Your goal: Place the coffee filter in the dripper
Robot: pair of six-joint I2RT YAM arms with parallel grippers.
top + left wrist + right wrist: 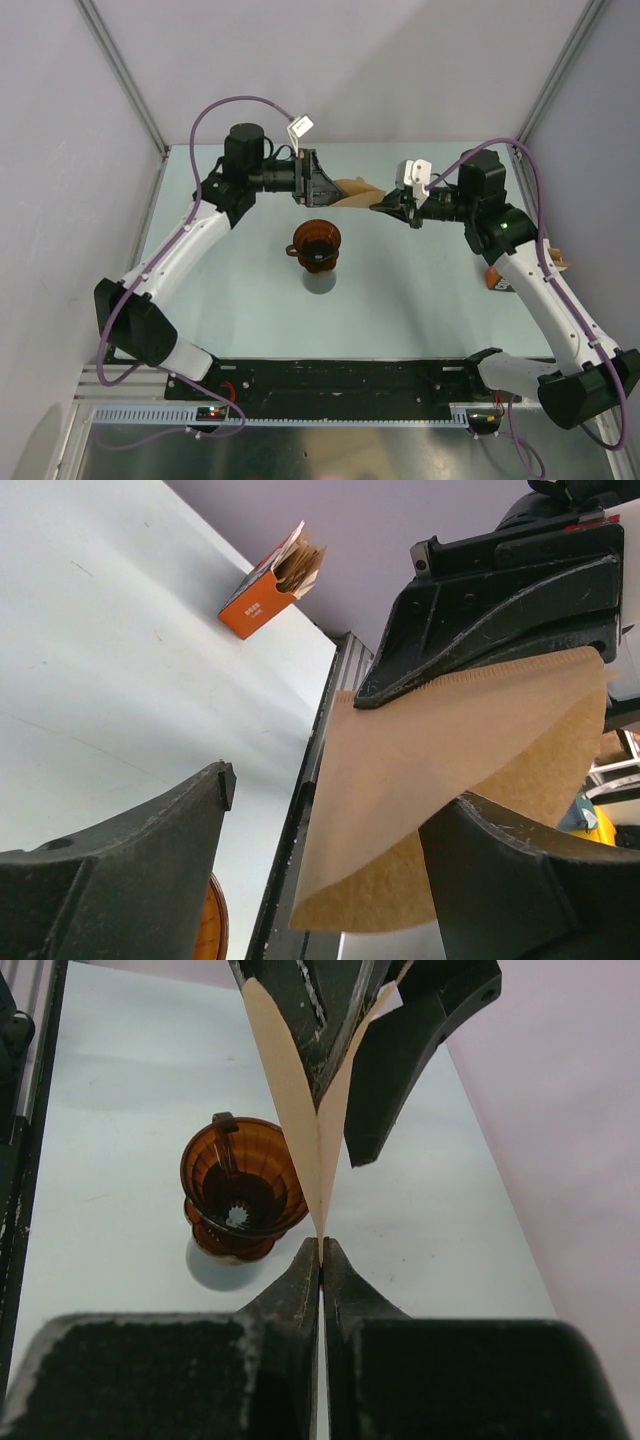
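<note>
The coffee filter (356, 189), a tan paper cone, hangs in the air at the back of the table between both grippers. My right gripper (392, 208) is shut on its pointed seam end (321, 1230). My left gripper (318, 186) is open wide at the filter's mouth. One of its fingers (322, 1020) sits inside the spread paper and the other (400, 1060) stands outside it. In the left wrist view the filter (440, 760) fills only the right part of the gap between the fingers. The dark reddish-brown dripper (316, 243) stands upright below and in front, with nothing in it (240, 1190).
The dripper rests on a grey beaker (321, 281). An orange printed box (262, 595) holding more filters lies at the right side of the table, partly behind my right arm (491, 278). A black rail (350, 375) runs along the near edge.
</note>
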